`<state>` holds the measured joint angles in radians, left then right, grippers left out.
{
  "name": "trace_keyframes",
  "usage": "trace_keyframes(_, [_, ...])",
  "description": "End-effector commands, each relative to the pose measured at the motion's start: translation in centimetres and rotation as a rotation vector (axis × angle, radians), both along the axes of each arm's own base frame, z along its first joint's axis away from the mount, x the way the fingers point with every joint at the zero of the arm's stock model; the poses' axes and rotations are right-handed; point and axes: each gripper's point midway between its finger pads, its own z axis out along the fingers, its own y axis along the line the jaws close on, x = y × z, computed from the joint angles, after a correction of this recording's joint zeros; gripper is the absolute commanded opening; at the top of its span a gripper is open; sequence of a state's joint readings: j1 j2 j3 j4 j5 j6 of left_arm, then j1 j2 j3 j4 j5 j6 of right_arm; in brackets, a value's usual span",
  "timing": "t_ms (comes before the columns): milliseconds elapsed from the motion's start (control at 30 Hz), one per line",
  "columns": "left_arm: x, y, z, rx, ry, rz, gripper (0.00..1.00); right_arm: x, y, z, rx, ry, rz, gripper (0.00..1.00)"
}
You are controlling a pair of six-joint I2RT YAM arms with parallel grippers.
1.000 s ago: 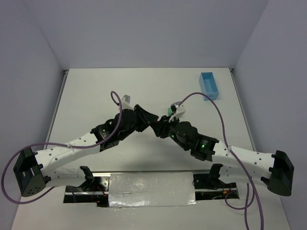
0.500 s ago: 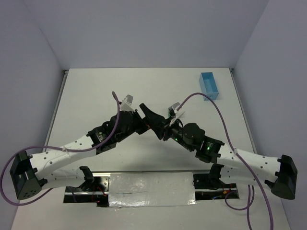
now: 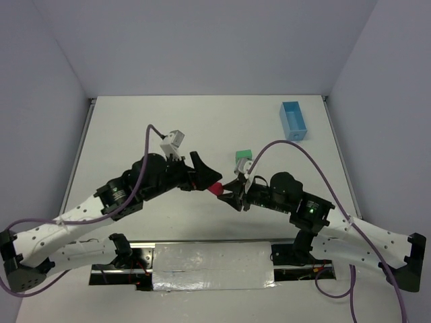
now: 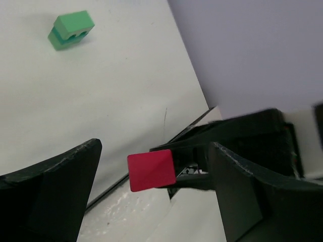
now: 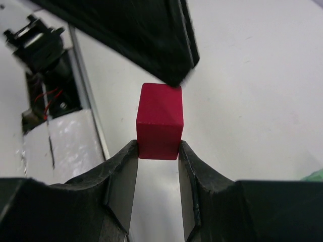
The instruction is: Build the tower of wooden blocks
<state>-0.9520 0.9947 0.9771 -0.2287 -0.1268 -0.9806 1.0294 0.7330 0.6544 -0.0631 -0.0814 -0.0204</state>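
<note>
Right gripper [image 5: 157, 151] pinches the red block [image 5: 159, 118] above the table's [image 3: 135, 134] near edge; left gripper [image 4: 155, 147], fingers spread wide, is just beside it.

**Headcount of what was on the bench**

Quick tally, nothing else. Red block [image 5: 159, 121]: just one. Green blocks [image 4: 72, 29]: I counted two in the left wrist view, a lighter one and a darker one. From the top camera they read as a single green lump, so take two as my best count. Light blue tray [image 3: 293, 121]: one. Arms [image 3: 87, 212]: two. Grippers: two, the left gripper [image 3: 206, 173] and the right gripper [image 3: 227, 192], with two fingers apiece, so four fingers total. Purple cables [image 3: 156, 134]: two, one per arm. Table [image 3: 135, 128]: one. That made three blocks altogether, one red and two green
</note>
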Motion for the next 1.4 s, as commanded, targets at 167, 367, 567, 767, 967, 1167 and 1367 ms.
trace_keyframes(167, [-5.0,2.6,4.5,0.058,-0.610,-0.338,1.00,-4.7,0.6,2.1,-0.048,0.018,0.275,0.05])
trace_keyframes(367, [-8.1,1.8,2.9,0.025,-0.838,-0.545,1.00,-6.8,0.3,3.3,-0.054,0.112,0.352,0.05])
trace_keyframes(567, [-10.0,0.8,3.3,-0.007,-0.880,-0.689,0.97,-8.8,-0.4,5.1,0.002,0.103,0.433,0.07])
trace_keyframes(767, [-11.8,0.4,3.5,-0.068,-0.886,-0.782,0.78,-8.5,-0.2,5.4,-0.009,0.111,0.419,0.08])
trace_keyframes(967, [-12.0,0.7,3.5,-0.066,-0.887,-0.790,0.61,-8.1,-0.4,5.4,-0.018,0.102,0.399,0.07])
trace_keyframes(1167, [-12.1,0.2,3.3,-0.063,-0.863,-0.823,0.26,-7.8,-0.1,5.5,-0.021,0.097,0.391,0.08])
trace_keyframes(1367, [-11.2,-0.1,2.8,-0.038,-0.835,-0.790,0.00,-7.2,0.0,5.6,-0.021,0.077,0.366,0.13])
